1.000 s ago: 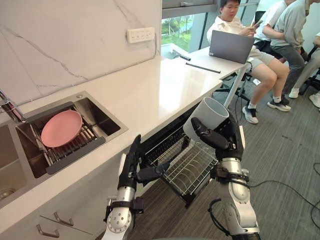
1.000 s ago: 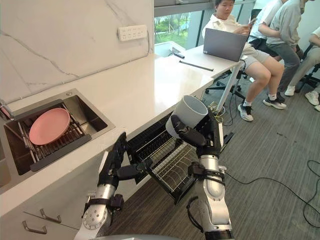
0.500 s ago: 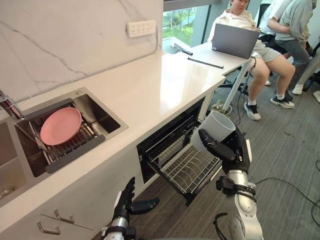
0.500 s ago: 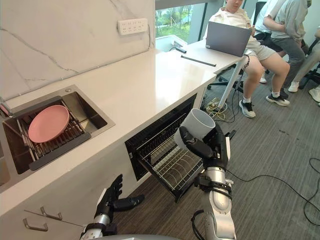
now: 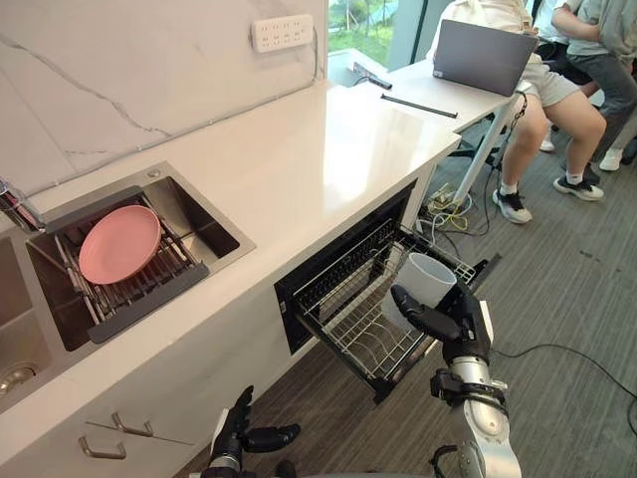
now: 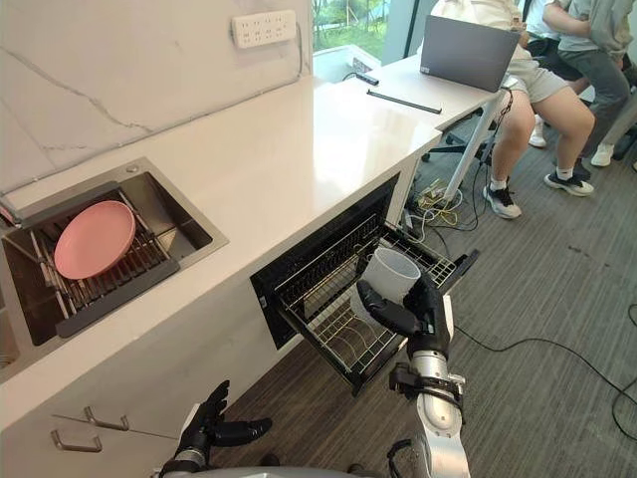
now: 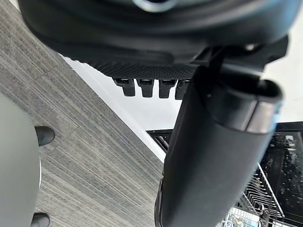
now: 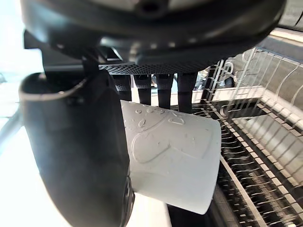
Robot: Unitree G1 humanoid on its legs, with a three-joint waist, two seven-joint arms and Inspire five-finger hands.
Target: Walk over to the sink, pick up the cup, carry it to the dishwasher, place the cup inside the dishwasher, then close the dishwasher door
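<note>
Looks like we're at the placing step. The right hand (image 5: 456, 327) has its fingers and thumb clamped around the white cup (image 5: 426, 282), which hangs mouth-up and slightly tilted over the pulled-out dishwasher rack (image 5: 363, 334). My read is that the next move is a gentle lowering so the cup lands between the rack's wire prongs instead of perching on top of them. Then the hand has to let go and back out sideways without catching the wires. After that there's the door to deal with, so the rack probably needs a push back in first. The left hand (image 5: 247, 435) hangs off to the rack's left, in front of the cabinet, fingers loose and straight with nothing in them. It looks free for that job.

The hard-to-see bits: the cup's base sits behind the thumb and palm, so I can't tell whether it's touching the rack or just hovering above it. The right wrist view shows water droplets on the cup's side with the wires beyond it, but not the gap. I honestly can't make out the door itself; there's a dark edge under the rack's front, and that's about it. Way over to the rack's left, a pink plate (image 5: 119, 244) sits in the sink (image 5: 217, 227).
</note>
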